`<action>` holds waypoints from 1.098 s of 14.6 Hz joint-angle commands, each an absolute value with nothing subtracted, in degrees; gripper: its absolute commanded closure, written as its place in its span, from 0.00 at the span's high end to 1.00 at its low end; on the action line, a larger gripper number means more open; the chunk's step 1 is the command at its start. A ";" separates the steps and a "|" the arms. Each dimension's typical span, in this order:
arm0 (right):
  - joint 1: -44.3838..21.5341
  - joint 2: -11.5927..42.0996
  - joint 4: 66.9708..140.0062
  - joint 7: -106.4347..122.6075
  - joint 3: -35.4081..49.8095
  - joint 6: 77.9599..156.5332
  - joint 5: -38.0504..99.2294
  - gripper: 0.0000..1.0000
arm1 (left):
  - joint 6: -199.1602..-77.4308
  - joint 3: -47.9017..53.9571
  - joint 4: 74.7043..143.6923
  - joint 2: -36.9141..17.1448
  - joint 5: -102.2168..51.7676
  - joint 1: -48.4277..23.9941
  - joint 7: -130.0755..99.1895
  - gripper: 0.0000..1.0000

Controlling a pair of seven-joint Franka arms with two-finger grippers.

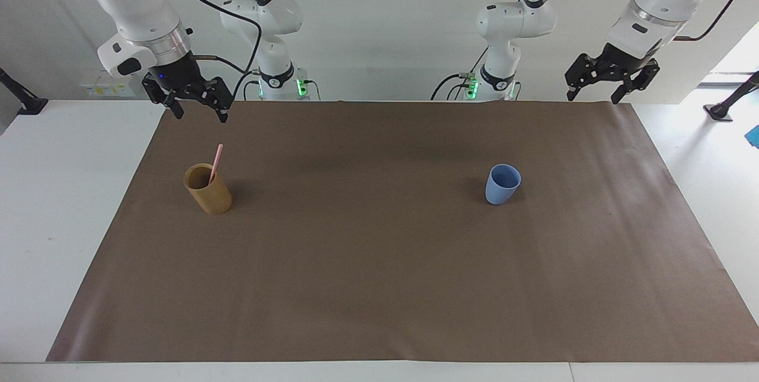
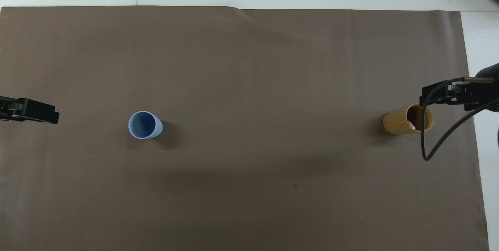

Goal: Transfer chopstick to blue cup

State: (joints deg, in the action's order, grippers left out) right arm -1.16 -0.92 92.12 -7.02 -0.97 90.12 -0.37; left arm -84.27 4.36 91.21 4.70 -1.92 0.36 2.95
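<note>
The pale pink chopstick (image 1: 217, 162) stands leaning in a tan bamboo-coloured cup (image 1: 207, 188) toward the right arm's end of the mat; only its tip (image 2: 412, 125) shows in the overhead view. The blue cup (image 1: 503, 184) stands upright and empty toward the left arm's end, and also shows in the overhead view (image 2: 144, 124). My right gripper (image 1: 200, 115) hangs open and empty in the air above the tan cup (image 2: 407, 124), apart from the chopstick; the overhead view (image 2: 427, 99) shows it too. My left gripper (image 1: 593, 98) hangs open and empty over the mat's edge (image 2: 46, 114).
A brown mat (image 1: 379, 287) covers most of the white table (image 1: 53, 204). A black cable (image 2: 436, 142) loops down from the right arm beside the tan cup. The two cups stand far apart with bare mat between them.
</note>
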 commanded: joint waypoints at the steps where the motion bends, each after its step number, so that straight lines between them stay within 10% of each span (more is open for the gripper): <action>1: -0.62 -1.05 92.11 -5.98 -0.88 89.82 0.35 1.00 | -84.28 4.92 93.06 6.41 -2.29 1.49 3.78 1.00; 10: -0.62 -1.05 92.11 -5.98 -0.88 89.82 0.35 1.00 | -86.56 5.01 95.44 6.50 -2.37 1.41 3.17 1.00; 16: -0.62 -1.05 92.11 -6.06 -0.88 89.82 0.35 1.00 | -98.94 5.18 108.88 6.33 -2.37 -0.08 -4.02 1.00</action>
